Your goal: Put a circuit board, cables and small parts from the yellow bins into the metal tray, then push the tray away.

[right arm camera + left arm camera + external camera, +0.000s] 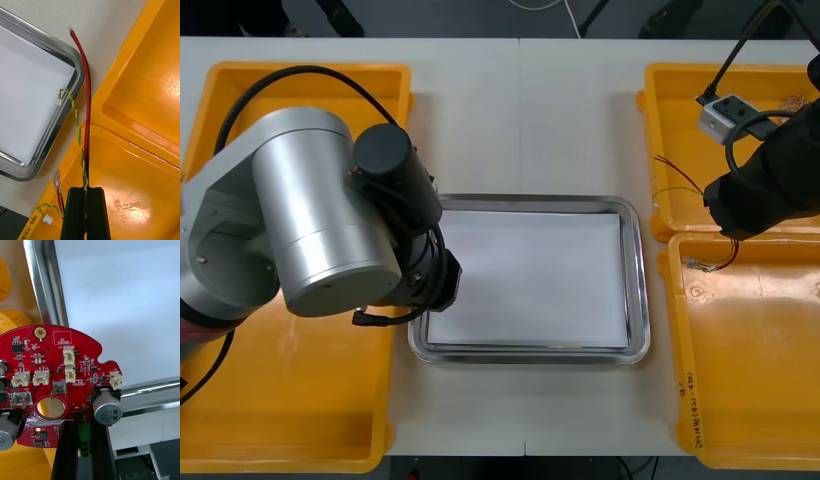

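Metal tray (pixel 638 290) stood at the table's middle, white inside, nothing in it yet. Yellow bins (pixel 300 70) flanked it along the table's left and right edges.

Left gripper (pixel 84 427) sat at the tray's left rim toward the near corner, jaws clamped on the edge of a red circuit board (pixel 56 382). Right gripper (pixel 88 189) hung over the seam between the two right-hand bins, jaws pinched on a red cable (pixel 88 93) and a twisted yellow-green cable (pixel 79 138).

Risks, as judged:
- The board was held by one edge only and showed across the rim, partly over the bin. Let go there, it could catch the rim and tip back out.
- Both cables ran long and loose past the fingers. Swung across, they could snag the bin wall or end up draped over the tray's rim.
- The cables' other ends hung just beside the right fingers and might drag.

Views: the front view gave the bare tray and the arms' spacing, but the left arm's bulk covered its grip. The wrist views supplied both grips.
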Motion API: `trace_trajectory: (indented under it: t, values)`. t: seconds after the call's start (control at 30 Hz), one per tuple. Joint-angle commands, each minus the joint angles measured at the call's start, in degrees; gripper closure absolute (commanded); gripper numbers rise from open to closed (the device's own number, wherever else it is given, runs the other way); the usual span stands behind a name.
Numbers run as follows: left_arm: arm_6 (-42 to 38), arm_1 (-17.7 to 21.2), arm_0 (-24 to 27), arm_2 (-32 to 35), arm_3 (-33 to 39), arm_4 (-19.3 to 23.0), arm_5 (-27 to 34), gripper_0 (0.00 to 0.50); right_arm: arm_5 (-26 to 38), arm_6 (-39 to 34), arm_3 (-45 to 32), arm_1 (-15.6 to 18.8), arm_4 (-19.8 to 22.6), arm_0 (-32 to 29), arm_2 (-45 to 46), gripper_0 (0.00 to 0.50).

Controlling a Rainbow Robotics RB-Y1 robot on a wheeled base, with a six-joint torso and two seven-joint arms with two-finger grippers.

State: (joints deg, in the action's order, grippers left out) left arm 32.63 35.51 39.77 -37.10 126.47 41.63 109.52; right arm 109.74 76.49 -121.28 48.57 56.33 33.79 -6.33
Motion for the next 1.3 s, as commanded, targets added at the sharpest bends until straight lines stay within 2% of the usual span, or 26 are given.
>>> trace_trajectory:
  t: [0.03,0.27,0.5,0.7,0.87,1.3]
  values:
    - [-3.4,-4.1,3.5,-4.6,-3.3,-3.7,-2.3,0.497,0.3,-2.8,-1.5,1.2,0.2,1.8,-0.4,0.500]
    - [-5.0,-6.9,4.1,-9.0,-8.1,-7.0,-7.3,0.497,0.3,-2.9,-1.5,1.2,0.2,1.8,-0.3,0.500]
    - [-7.0,-6.9,3.7,-13.5,-9.2,-8.7,-10.4,0.498,0.3,-3.1,-1.5,1.2,0.1,1.8,-0.3,0.500]
    - [-8.2,-5.7,1.7,-14.9,-9.2,-8.9,-13.1,0.499,0.3,-3.2,-1.5,1.1,0.1,1.8,-0.3,0.500]
    - [-9.0,-5.0,0.3,-17.2,-9.3,-11.1,-15.0,0.500,0.3,-3.3,-1.5,1.2,0.2,1.8,-0.3,0.500]
    - [-9.7,-2.4,-2.5,-17.7,-9.3,-11.4,-18.9,0.499,0.3,-3.3,-1.5,1.2,0.2,1.8,-0.3,0.500]
